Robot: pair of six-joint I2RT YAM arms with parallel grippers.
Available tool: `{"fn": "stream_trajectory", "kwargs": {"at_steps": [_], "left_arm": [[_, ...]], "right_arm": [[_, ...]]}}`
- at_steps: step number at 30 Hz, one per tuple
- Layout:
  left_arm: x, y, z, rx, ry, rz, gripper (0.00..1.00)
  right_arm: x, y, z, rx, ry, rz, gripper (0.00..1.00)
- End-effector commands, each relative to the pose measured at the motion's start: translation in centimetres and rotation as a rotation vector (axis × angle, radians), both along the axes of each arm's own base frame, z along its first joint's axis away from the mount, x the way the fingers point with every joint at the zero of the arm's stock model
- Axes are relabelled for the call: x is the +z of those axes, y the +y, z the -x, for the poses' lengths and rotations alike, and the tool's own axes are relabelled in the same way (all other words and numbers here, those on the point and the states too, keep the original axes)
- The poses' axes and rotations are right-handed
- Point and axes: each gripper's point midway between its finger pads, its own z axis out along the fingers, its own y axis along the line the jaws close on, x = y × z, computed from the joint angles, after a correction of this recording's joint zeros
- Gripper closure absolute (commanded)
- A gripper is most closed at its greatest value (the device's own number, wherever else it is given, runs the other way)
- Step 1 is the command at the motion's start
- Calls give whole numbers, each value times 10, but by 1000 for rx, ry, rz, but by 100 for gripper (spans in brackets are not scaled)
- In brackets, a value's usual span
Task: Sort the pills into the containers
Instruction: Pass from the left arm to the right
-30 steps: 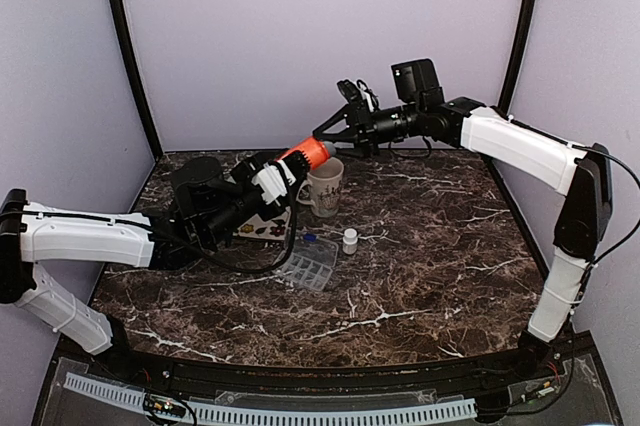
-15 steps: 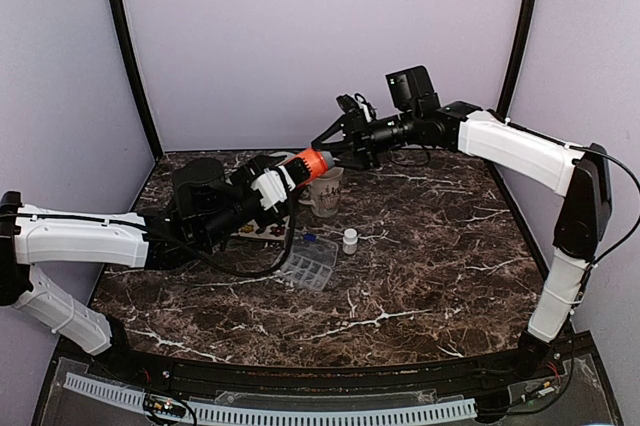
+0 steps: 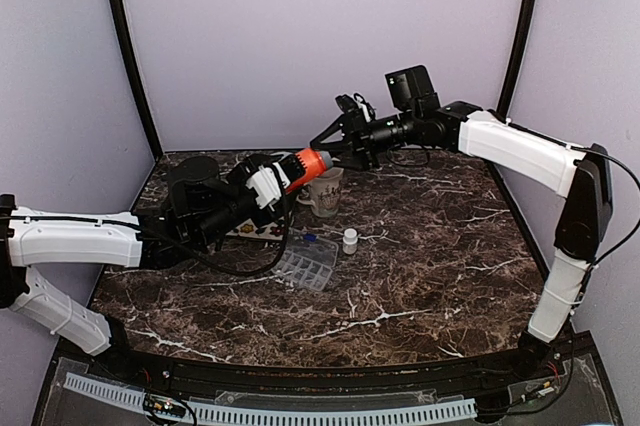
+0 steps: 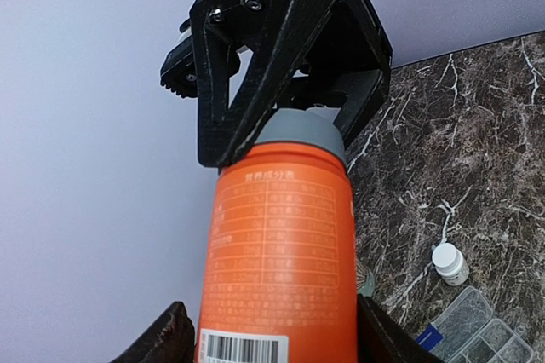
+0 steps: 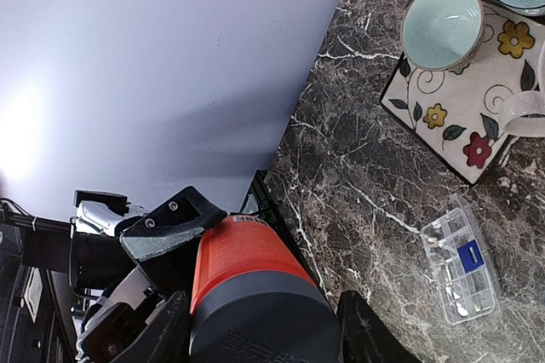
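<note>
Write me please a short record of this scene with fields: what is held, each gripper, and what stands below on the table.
held thing: orange plastic pill bottle with grey round cap, in the air between the two arms
right gripper: shut on the grey round cap
left gripper: fingers flank the bottle's body; a firm grip cannot be told
below: small white bottle and clear plastic compartment box, both on the dark marble table

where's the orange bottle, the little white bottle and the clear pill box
orange bottle (image 4: 277,252): left wrist view, on its printed label
little white bottle (image 3: 350,240): top external view, on its body
clear pill box (image 3: 308,268): top external view, on its middle compartments
</note>
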Motion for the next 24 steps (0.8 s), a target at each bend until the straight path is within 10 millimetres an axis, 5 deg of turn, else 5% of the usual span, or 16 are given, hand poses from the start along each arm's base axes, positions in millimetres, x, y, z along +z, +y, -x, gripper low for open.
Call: {"fn": "stream_trajectory", "kwargs": {"at_steps": [1, 24], "left_arm": [[36, 9, 6, -5, -34, 113, 35], [30, 3, 10, -41, 29, 121, 32]], "right_arm": [[15, -4, 1, -14, -51, -8, 100], [17, -10, -17, -52, -76, 0, 100]]}}
